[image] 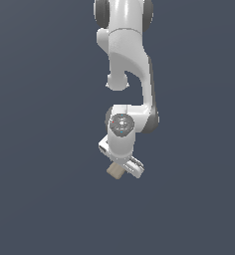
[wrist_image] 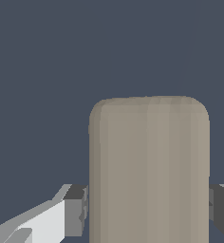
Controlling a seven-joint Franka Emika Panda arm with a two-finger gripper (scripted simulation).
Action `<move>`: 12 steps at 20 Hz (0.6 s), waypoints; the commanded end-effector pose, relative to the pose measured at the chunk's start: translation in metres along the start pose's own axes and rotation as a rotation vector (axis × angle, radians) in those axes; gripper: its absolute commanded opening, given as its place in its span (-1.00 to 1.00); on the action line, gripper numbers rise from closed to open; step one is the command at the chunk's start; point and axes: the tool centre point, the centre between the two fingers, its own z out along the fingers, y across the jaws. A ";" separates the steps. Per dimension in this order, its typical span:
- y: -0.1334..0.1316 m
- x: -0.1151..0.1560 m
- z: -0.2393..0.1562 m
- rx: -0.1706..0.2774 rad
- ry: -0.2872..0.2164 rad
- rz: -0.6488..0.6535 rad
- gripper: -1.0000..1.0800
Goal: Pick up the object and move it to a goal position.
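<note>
The tan block with rounded edges fills the middle of the wrist view, clamped between two dark finger pads. In the exterior view the block sticks out below the white hand, a small beige stub held above the dark floor. My gripper is shut on it, with the wrist tilted. The white arm hangs down from the top of the exterior view. No goal marker shows in either view.
A uniform dark blue-grey surface lies all around the arm in both views. No other objects show.
</note>
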 end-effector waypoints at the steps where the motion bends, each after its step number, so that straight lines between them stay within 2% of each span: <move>1: -0.019 -0.012 -0.019 0.001 0.001 -0.001 -1.00; 12: -0.099 -0.060 -0.099 0.000 0.002 -0.001 -1.00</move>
